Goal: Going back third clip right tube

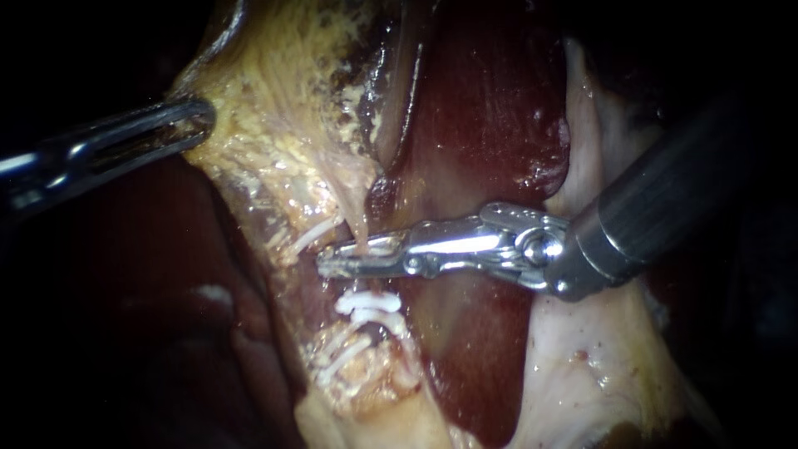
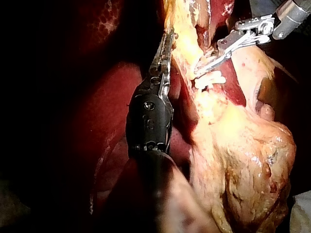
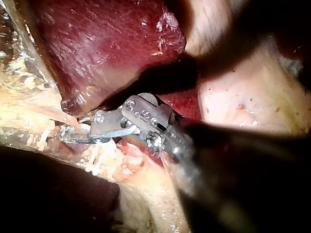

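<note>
A thin pale tube [image 1: 359, 223] runs down from the yellow gallbladder tissue [image 1: 283, 100] into the jaws of my right instrument [image 1: 328, 259]. Those jaws are closed on the tube, their tips together. Just below them sit white clips [image 1: 368, 304] on the same strand; another white clip [image 1: 320, 233] lies on a tube to the left. My left instrument [image 1: 198, 123] is shut on the gallbladder's edge. In the left wrist view its jaws [image 2: 166, 41] lie along the yellow tissue, with the clips [image 2: 210, 79] beside. The right wrist view shows my right instrument [image 3: 65, 133] at the tube.
Dark red liver [image 1: 490, 108] lies behind and above the right instrument's shaft. Pale whitish tissue [image 1: 582, 357] spreads under that shaft at the lower right. More white clips [image 1: 341, 356] sit on fatty tissue lower down. The left side is dark liver.
</note>
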`<act>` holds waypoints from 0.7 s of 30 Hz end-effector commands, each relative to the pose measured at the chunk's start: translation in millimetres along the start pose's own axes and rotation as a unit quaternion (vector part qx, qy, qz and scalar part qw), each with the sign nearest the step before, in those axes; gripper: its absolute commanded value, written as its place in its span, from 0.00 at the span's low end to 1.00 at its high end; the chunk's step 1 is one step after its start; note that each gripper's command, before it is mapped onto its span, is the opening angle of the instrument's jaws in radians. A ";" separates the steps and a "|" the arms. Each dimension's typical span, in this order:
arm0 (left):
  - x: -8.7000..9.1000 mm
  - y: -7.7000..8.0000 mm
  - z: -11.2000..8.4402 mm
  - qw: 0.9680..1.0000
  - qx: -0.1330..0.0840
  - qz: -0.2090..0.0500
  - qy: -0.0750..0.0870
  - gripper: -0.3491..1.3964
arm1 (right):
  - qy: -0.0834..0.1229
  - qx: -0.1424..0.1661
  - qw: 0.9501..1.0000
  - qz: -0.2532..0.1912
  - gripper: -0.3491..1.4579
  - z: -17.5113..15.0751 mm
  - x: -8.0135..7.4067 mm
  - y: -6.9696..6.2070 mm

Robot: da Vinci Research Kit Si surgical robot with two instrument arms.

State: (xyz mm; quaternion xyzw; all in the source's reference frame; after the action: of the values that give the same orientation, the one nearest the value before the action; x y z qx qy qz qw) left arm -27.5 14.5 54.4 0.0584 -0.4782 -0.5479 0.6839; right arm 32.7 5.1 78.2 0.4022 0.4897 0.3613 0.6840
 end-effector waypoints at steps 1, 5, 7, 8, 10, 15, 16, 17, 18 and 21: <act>0.0 0.0 0.0 1.000 0.000 0.000 0.000 0.00 | 0.000 0.000 1.000 0.000 0.00 0.0 -0.1 0.0; 0.0 0.0 0.0 1.000 0.000 0.000 0.000 0.00 | -0.001 0.001 1.000 -0.006 0.28 -0.1 0.0 0.0; 0.0 0.0 0.0 1.000 0.000 0.000 0.000 0.00 | -0.001 0.000 1.000 -0.029 0.44 -0.1 0.0 0.0; 0.0 0.0 0.0 1.000 0.000 0.000 0.000 0.00 | 0.002 -0.006 0.999 -0.038 0.49 -0.1 0.0 0.0; 0.0 0.0 0.0 1.000 0.000 0.000 0.000 0.00 | 0.008 -0.017 0.998 -0.054 0.52 -0.2 0.0 0.0; 0.0 0.0 -0.1 1.000 0.000 0.000 0.000 0.00 | 0.009 -0.010 0.995 -0.101 0.52 -1.9 -0.4 -0.4; 0.0 0.0 -0.1 1.000 0.000 0.000 0.000 0.00 | 0.008 -0.009 0.994 -0.110 0.52 -2.2 -0.4 -0.5; 0.0 0.0 -0.1 1.000 0.000 0.000 0.000 0.00 | 0.007 -0.008 0.993 -0.121 0.52 -2.7 -0.4 -0.5; 0.0 0.0 -0.1 1.000 0.000 0.000 0.000 0.00 | 0.006 -0.007 0.991 -0.130 0.52 -3.0 -0.4 -0.6; 0.0 0.0 -0.2 1.000 0.000 0.000 0.000 0.00 | 0.003 -0.004 0.986 -0.165 0.52 -4.3 -0.6 -0.9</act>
State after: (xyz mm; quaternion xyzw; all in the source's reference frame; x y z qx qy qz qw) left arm -27.4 14.4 54.3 0.0587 -0.4783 -0.5478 0.6839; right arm 28.1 5.0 76.6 0.3070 0.5538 0.2364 0.7370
